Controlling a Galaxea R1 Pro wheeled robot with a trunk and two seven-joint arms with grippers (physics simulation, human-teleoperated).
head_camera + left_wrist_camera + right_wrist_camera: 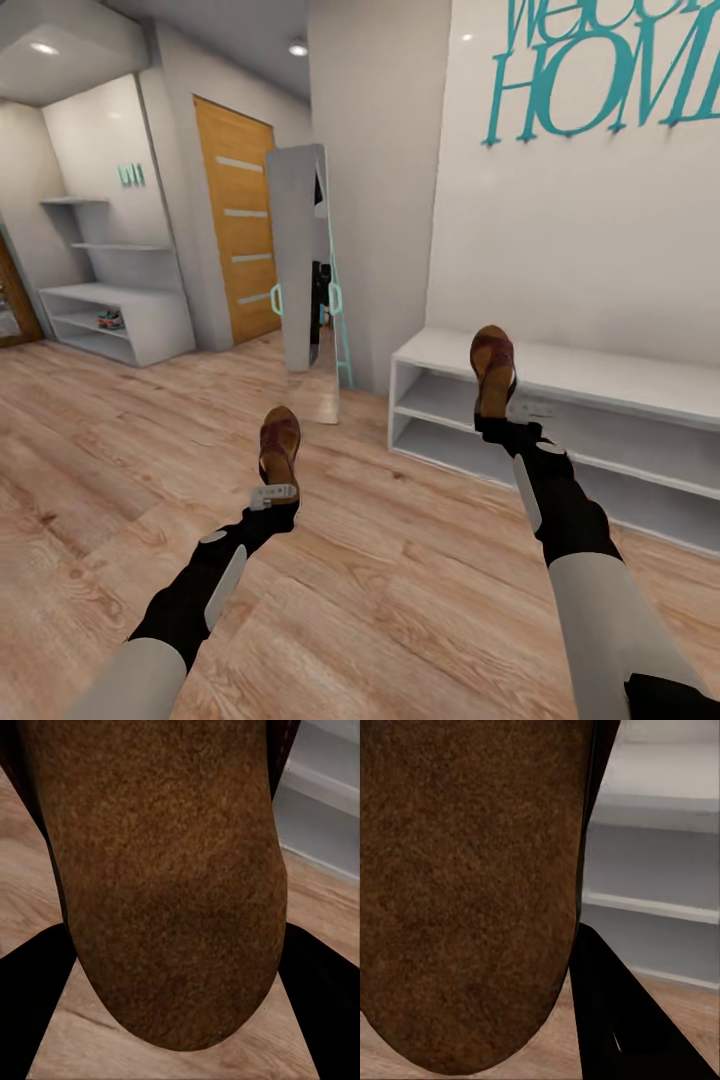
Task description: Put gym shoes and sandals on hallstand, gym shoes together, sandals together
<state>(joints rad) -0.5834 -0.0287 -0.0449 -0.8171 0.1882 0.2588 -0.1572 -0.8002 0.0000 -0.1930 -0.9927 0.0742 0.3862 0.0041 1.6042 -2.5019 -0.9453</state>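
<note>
I hold one brown sandal in each hand above the wood-plank floor (120, 450). My left gripper (277, 495) is shut on the heel of one sandal (280, 440), whose brown sole (169, 870) fills most of the left wrist view. My right gripper (492, 418) is shut on the other sandal (492, 365), its sole (465, 885) close to the right wrist camera. The hallstand (120, 320) stands far off at the left, with floating shelves above it. A gym shoe (110, 320) sits on its upper low shelf.
A long low white bench (600, 420) without upper shelves runs along the right wall under teal lettering. A standing mirror (305, 260) leans at the wall corner ahead, next to an orange wooden door (238, 220). Open floor stretches toward the hallstand.
</note>
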